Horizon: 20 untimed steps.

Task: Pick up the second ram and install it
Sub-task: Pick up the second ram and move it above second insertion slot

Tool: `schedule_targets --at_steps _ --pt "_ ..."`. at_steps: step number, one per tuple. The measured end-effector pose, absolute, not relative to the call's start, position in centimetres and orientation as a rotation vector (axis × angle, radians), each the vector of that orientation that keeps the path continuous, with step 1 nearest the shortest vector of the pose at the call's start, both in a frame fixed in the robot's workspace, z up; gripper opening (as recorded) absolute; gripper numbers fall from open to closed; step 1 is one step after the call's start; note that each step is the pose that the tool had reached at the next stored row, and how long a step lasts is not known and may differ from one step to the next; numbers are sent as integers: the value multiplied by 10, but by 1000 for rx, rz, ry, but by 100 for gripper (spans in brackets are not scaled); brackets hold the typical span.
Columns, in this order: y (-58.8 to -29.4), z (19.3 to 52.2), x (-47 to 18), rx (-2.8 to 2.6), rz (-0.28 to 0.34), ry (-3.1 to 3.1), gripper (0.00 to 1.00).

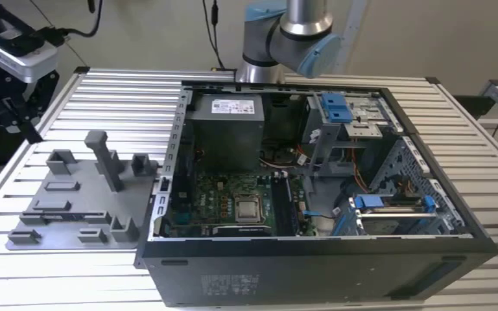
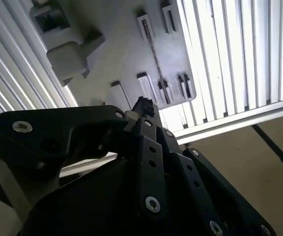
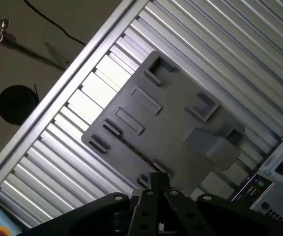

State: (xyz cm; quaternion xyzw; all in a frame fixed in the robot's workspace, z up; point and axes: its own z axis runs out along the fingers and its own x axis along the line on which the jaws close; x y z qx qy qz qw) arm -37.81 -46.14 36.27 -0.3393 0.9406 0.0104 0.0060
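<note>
The second ram shows as a thin dark strip standing on edge in the grey fixture plate (image 1: 76, 194), between small blocks near the plate's front: ram (image 1: 63, 216), ram (image 2: 155, 59), ram (image 3: 136, 153). My gripper (image 1: 24, 123) hangs above the table at the exterior view's far left, beyond the plate's back corner and well above it. In both wrist views the black fingers meet at one tip, gripper (image 2: 142, 104) and gripper (image 3: 159, 181), shut with nothing between them. The ram lies below and ahead of the tip, apart from it.
An open computer case (image 1: 318, 259) fills the middle and the exterior view's right, with the motherboard (image 1: 231, 204), power supply (image 1: 225, 129) and blue-tabbed drive cages inside. A tall grey post rises from the fixture plate. The slatted table's edge (image 2: 240, 118) runs close by.
</note>
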Motion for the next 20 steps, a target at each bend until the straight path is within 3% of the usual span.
schedule_targets --at_steps 20 --pt "-461 361 -379 -1366 22 2801 11"
